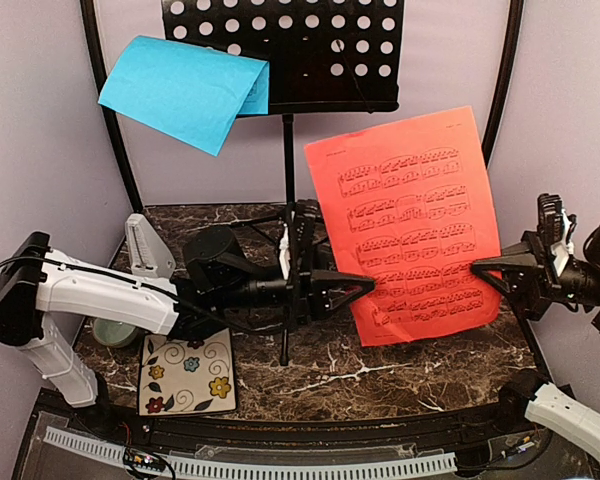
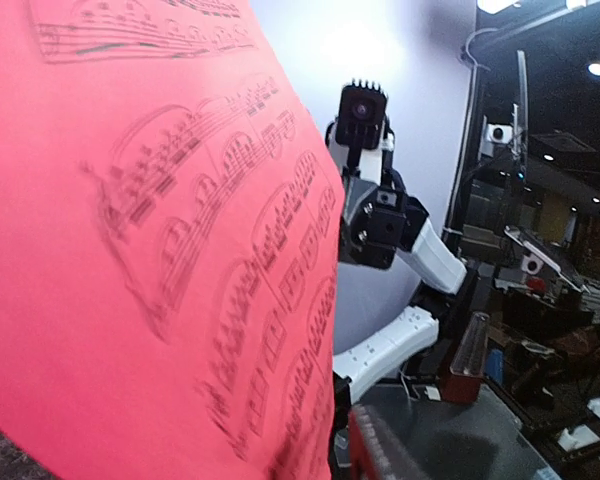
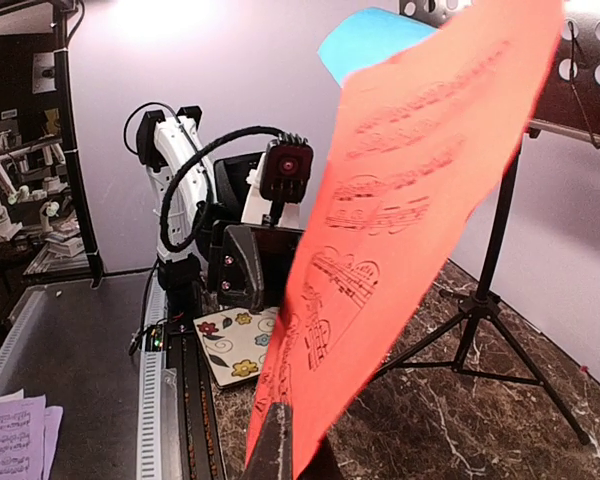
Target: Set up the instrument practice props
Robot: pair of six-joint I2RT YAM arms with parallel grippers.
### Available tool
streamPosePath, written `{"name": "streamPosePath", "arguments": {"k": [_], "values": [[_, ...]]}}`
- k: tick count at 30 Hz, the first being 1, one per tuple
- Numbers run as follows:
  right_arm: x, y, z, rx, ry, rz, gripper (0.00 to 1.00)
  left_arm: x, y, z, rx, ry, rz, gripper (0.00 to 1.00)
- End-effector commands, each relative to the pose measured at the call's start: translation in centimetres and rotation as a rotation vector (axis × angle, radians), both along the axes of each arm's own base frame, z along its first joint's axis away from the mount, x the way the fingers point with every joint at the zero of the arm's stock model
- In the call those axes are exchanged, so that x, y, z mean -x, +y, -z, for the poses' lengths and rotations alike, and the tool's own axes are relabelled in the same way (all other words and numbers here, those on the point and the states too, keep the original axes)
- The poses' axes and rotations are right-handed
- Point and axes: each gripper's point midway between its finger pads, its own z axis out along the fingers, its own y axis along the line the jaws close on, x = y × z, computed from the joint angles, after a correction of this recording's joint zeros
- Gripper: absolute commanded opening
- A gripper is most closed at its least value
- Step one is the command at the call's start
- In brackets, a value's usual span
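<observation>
Metronome (image 1: 148, 245) by L arm (image 1: 100, 290), top cam; L wrist mostly red sheet (image 2: 130, 250)

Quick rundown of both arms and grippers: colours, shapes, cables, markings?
Left arm and right arm: white rounded link shells, black joint housings. Left gripper and right gripper: all black, flat triangular fingers tapering to a point. Each wrist carries a small black camera block. A ribbed black cable loops over the left arm. No lettering or markings legible.
</observation>
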Motion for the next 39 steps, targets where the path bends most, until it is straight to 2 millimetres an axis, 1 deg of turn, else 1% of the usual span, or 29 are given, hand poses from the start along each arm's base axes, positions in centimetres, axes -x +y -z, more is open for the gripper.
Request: {"name": "streamPosePath", "arguments": {"k": [1,3,5,6,7,8,9,10,12,14,15,17,18,22,25,26,27,28,31,35,39], "values": [[-0.7,0.0,-1.5,-0.057,-0.042,0.03,0.0,-0.1,1.8,-7.1,0.121,-0.106,-0.161,0.21],[-1.7,0.0,-2.0,-0.084,-0.047,0.066,0.0,-0.5,2.7,-8.2,0.14,-0.102,-0.217,0.09],[-2.9,0.1,-2.8,-0.119,-0.045,0.106,0.0,-0.9,3.8,-9.7,0.149,-0.104,-0.267,0.02],[-3.6,0.2,-3.1,-0.135,-0.033,0.122,0.0,-1.0,4.1,-10.3,0.142,-0.107,-0.289,0.0],[-4.6,0.5,-3.3,-0.145,-0.017,0.139,0.02,-1.1,4.5,-11.0,0.139,-0.114,-0.313,0.0],[-5.4,0.6,-3.7,-0.159,0.0,0.16,0.1,-1.2,4.9,-11.9,0.141,-0.12,-0.338,0.0],[-6.4,0.6,-4.1,-0.171,0.016,0.191,0.23,-1.4,5.4,-12.6,0.14,-0.123,-0.365,0.0],[-7.5,0.7,-4.5,-0.179,0.028,0.225,0.3,-1.8,6.0,-13.3,0.135,-0.122,-0.402,0.0],[-9.8,0.5,-5.8,-0.191,0.044,0.308,0.36,-2.6,7.2,-14.7,0.124,-0.124,-0.475,0.0],[-12.9,-0.1,-7.1,-0.204,0.09,0.435,0.39,-3.2,8.4,-16.5,0.113,-0.145,-0.537,0.0],[-14.1,-0.2,-7.9,-0.204,0.1,0.479,0.38,-3.5,8.9,-17.3,0.108,-0.151,-0.568,0.0],[-16.2,0.1,-9.1,-0.195,0.125,0.528,0.35,-3.8,9.8,-18.9,0.089,-0.172,-0.606,0.0],[-17.0,0.1,-10.2,-0.201,0.127,0.552,0.34,-3.9,10.3,-19.9,0.091,-0.179,-0.629,0.0],[-20.3,0.3,-12.3,-0.196,0.141,0.635,0.35,-4.6,12.9,-23.7,0.1,-0.188,-0.718,0.0],[-21.9,1.1,-13.9,-0.21,0.153,0.642,0.36,-5.3,14.9,-25.6,0.106,-0.188,-0.777,0.0],[-22.2,1.3,-14.9,-0.224,0.151,0.637,0.36,-5.5,15.5,-26.2,0.107,-0.191,-0.793,0.0],[-22.8,1.8,-14.7,-0.22,0.164,0.63,0.37,-5.6,16.1,-26.8,0.107,-0.194,-0.806,0.0],[-23.0,2.1,-15.5,-0.231,0.16,0.62,0.38,-5.8,16.7,-27.3,0.107,-0.197,-0.822,0.0],[-23.9,3.5,-16.1,-0.231,0.16,0.602,0.42,-5.9,18.3,-28.7,0.117,-0.218,-0.864,0.0],[-24.5,5.7,-17.3,-0.222,0.127,0.581,0.47,-6.1,19.4,-29.7,0.128,-0.242,-0.896,0.0],[-25.9,7.8,-17.6,-0.208,0.122,0.589,0.48,-6.5,19.6,-30.2,0.123,-0.258,-0.918,0.0]]}}
